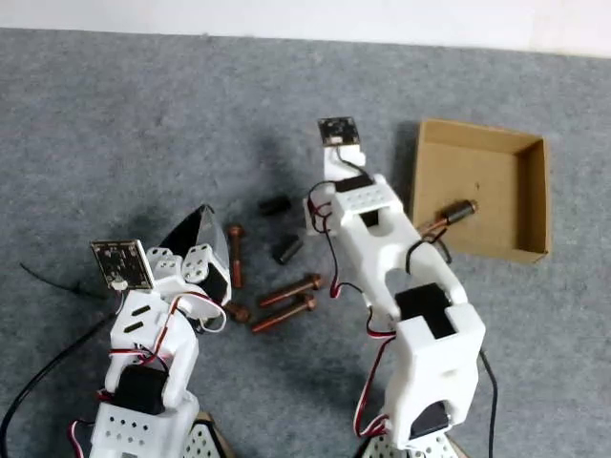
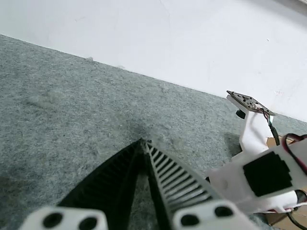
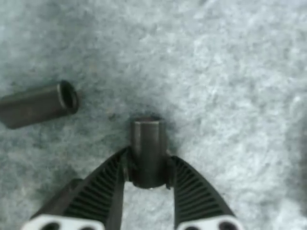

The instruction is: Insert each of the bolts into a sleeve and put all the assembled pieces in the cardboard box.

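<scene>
On the left, our left pincer (image 2: 144, 142) is hanging over the grey tabletop (image 1: 115, 124) with its fingers closed tip to tip and nothing between them. Just beside it, we are seeing four copper bolts (image 1: 289, 290) lying loose on the tabletop, one pointing away from the arms and two lying side by side. Toward the middle, our right pincer (image 3: 147, 162) is clamping a dark sleeve (image 3: 147, 139) between its fingers, gripping it by the near end with the open end pointing away. A second sleeve (image 3: 38, 103) is lying on its side nearby. On the right, one assembled piece (image 1: 453, 215) is resting in the box (image 1: 496, 162), near its left wall.
</scene>
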You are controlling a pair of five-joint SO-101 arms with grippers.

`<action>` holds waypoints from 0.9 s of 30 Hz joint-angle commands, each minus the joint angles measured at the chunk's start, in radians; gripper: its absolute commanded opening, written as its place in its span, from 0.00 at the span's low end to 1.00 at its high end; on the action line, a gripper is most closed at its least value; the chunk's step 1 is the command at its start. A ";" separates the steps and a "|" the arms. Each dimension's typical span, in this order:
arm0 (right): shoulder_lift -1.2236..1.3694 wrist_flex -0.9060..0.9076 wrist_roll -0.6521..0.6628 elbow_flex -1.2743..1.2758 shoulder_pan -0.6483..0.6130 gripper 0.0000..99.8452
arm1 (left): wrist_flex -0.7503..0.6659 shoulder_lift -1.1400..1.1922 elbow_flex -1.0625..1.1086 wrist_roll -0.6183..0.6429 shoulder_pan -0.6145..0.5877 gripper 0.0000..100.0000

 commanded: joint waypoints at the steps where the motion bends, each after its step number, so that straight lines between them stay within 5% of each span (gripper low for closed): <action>1: -0.130 -0.082 0.012 0.099 0.001 0.00 | 0.000 -0.010 0.019 -0.008 -0.002 0.01; 17: -0.641 -0.601 0.023 0.690 -0.001 0.00 | 0.000 -0.010 0.019 -0.008 -0.002 0.01; 27: -0.792 -0.677 0.138 0.840 -0.004 0.00 | 0.000 -0.010 0.019 0.002 0.001 0.01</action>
